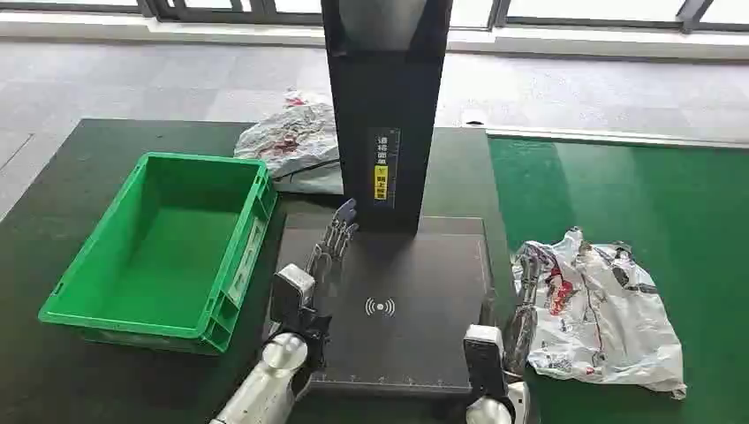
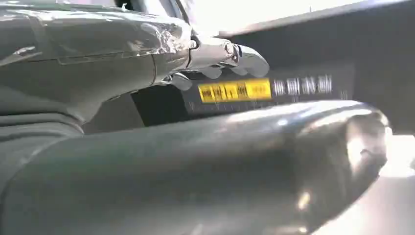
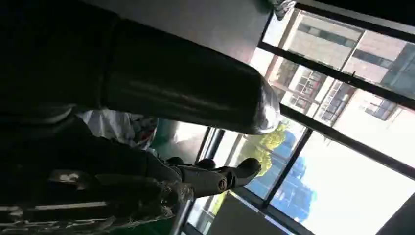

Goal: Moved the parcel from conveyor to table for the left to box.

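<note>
A: Where is the parcel?
B: A crumpled white plastic mailer bag with red and black print (image 1: 601, 314) lies on the green conveyor belt (image 1: 671, 194), at its edge next to the dark bench (image 1: 53, 230).
A: And the right robot hand (image 1: 527, 296)?
B: Its fingers reach out alongside the parcel's near edge, touching or just beside it; I cannot tell whether they grip it.
A: The left robot hand (image 1: 331, 240)?
B: Fingers extended and apart, holding nothing, above the flat black scanner pad (image 1: 397, 305) near the tall black scanner column (image 1: 386, 106).
A: The box?
B: A bright green plastic crate (image 1: 163, 252) stands on the bench left of the pad. A second crumpled white bag (image 1: 296, 146) lies behind it, beside the column.
</note>
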